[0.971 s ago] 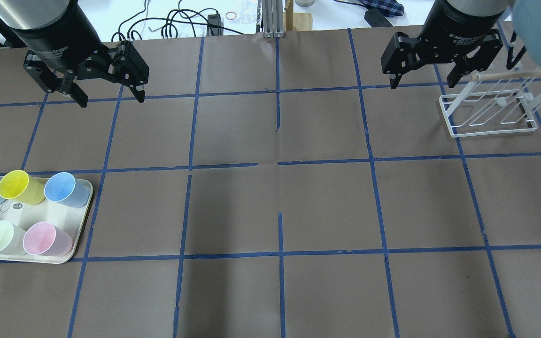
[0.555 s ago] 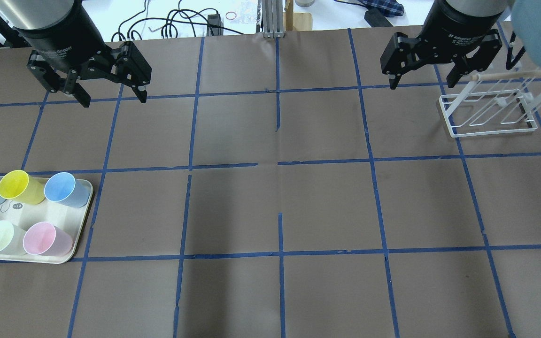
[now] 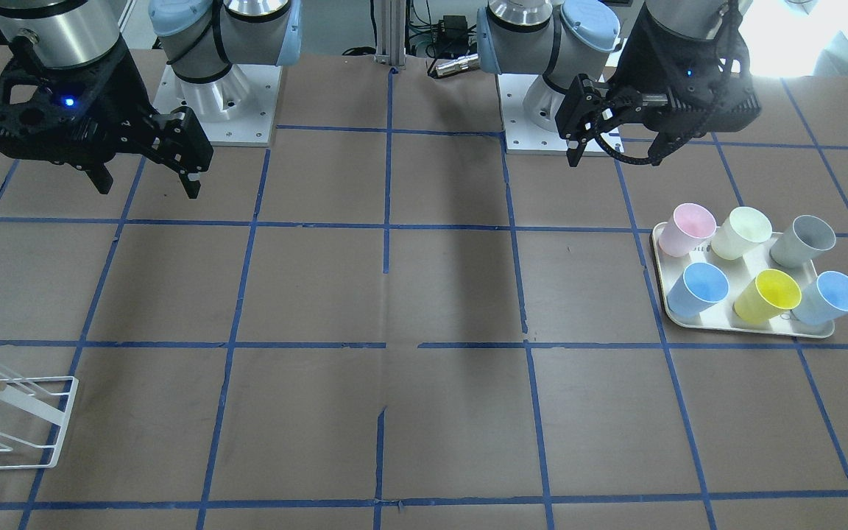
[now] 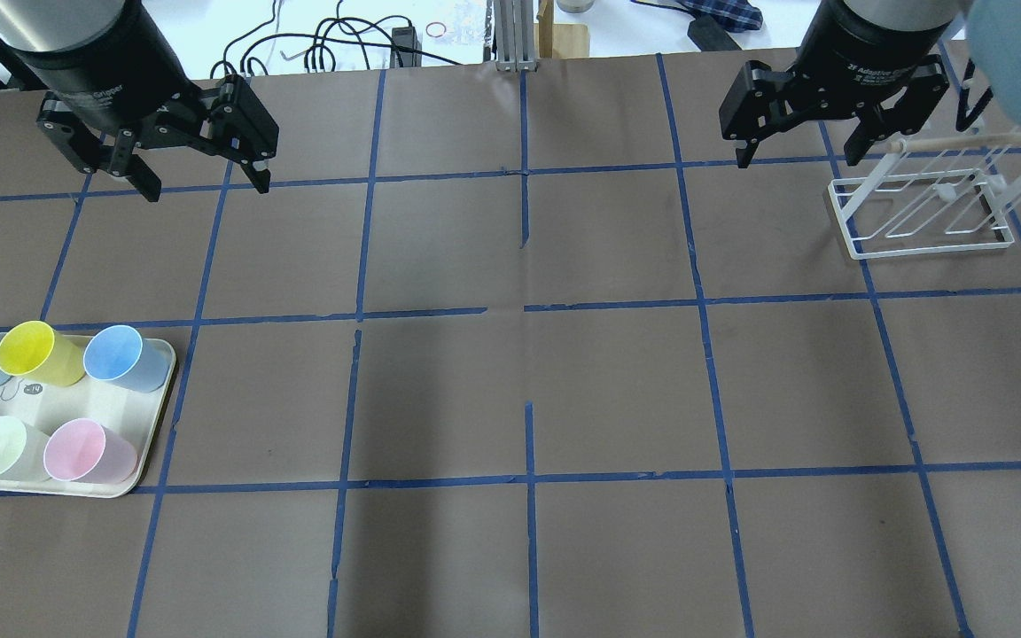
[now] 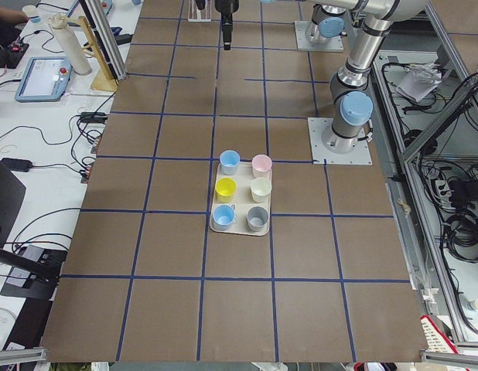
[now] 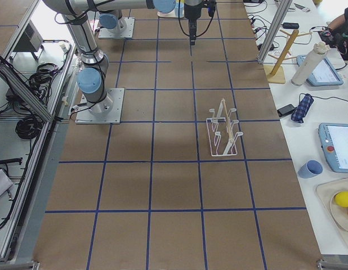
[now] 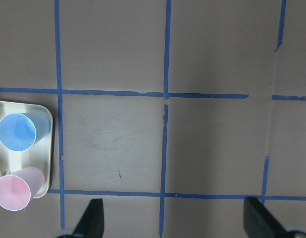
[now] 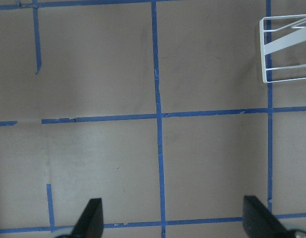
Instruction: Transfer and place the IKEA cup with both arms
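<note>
The left claw [image 4: 207,186] hangs open and empty above the brown table [image 4: 617,390], its 2 fingers spread wide over a blue tape line at the far side; from its own wrist camera the 2 fingertips [image 7: 93,220] show at the bottom edge with only bare table between them. The right claw [image 4: 798,158] is likewise spread apart and holds nothing, hovering high above and well away from a white wire rack [image 4: 927,251] that stands on the table. Well apart from both claws, a cream tray [image 4: 134,412] sits near the table's left end with 6 cups standing upright on it in 2 rows of 3. The pale light-blue cup [image 3: 829,298] stands at the tray's outer corner, on the row farther from the robot, just beside a yellow cup [image 3: 768,293] and with a grey cup [image 3: 803,241] behind it
</note>
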